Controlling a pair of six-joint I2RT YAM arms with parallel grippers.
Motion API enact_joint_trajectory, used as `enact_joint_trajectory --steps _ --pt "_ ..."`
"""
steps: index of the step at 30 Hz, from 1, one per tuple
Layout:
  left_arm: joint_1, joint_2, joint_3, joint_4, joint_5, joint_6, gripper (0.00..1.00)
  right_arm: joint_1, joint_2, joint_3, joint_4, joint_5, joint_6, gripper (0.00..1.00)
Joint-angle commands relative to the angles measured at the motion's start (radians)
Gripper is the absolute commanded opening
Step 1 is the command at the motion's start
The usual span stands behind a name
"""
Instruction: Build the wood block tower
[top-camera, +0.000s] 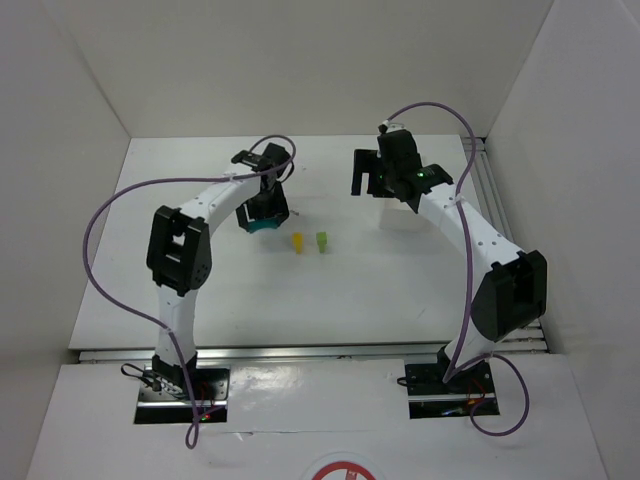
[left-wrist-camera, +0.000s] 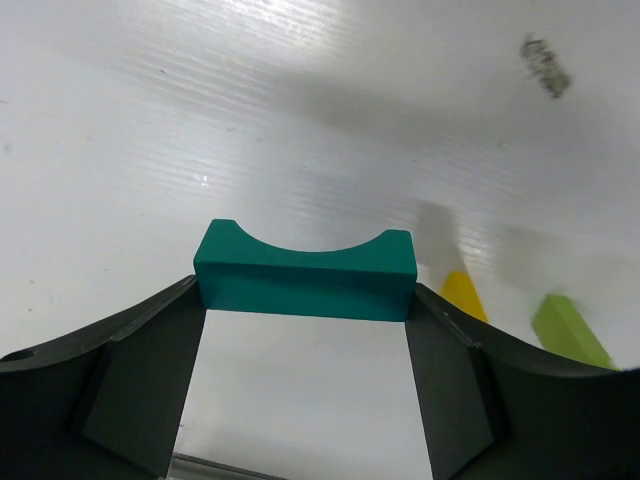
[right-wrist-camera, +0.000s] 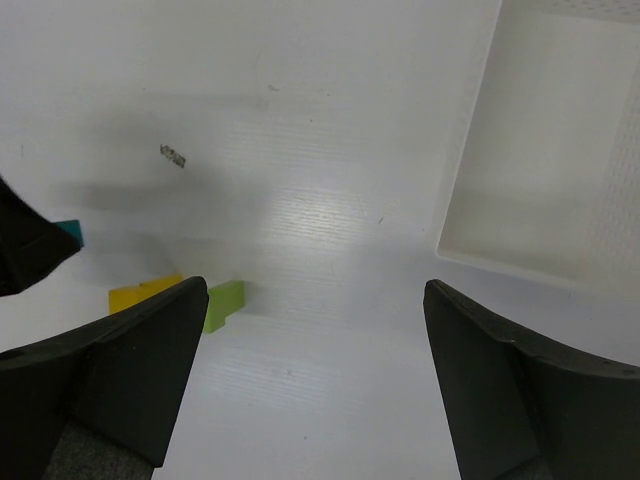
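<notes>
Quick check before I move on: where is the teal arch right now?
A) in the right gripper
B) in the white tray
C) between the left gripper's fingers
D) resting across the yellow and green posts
C: in the left wrist view the teal arch sits clamped between the fingers of the left gripper, while the yellow post and lime-green post stand bare beside it.
</notes>
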Motion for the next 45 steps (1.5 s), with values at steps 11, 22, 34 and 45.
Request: enact_joint_trajectory --steps 11,22,34,45 --pt "-0.092 -0.196 0.138 -0.171 -0.032 0.035 0.74 -0.039 -0.102 -0.068 0.1 0.124 0.05 0.96" --pt "-0.279 -0.126 0.265 -0.262 -0.064 -0.09 0.74 -0.114 -0.225 -0.182 0.12 0.091 0.06 0.96" --pt "-0.322 -0.041 0.313 -0.253 -0.064 -0.157 0.74 -0.133 -0.265 -0.246 0.138 0.022 0.06 0.96" --pt "-0.311 0.04 0.377 -0.255 -0.064 -0.127 0.74 -0.133 -0.274 -0.266 0.138 0.004 0.06 0.96"
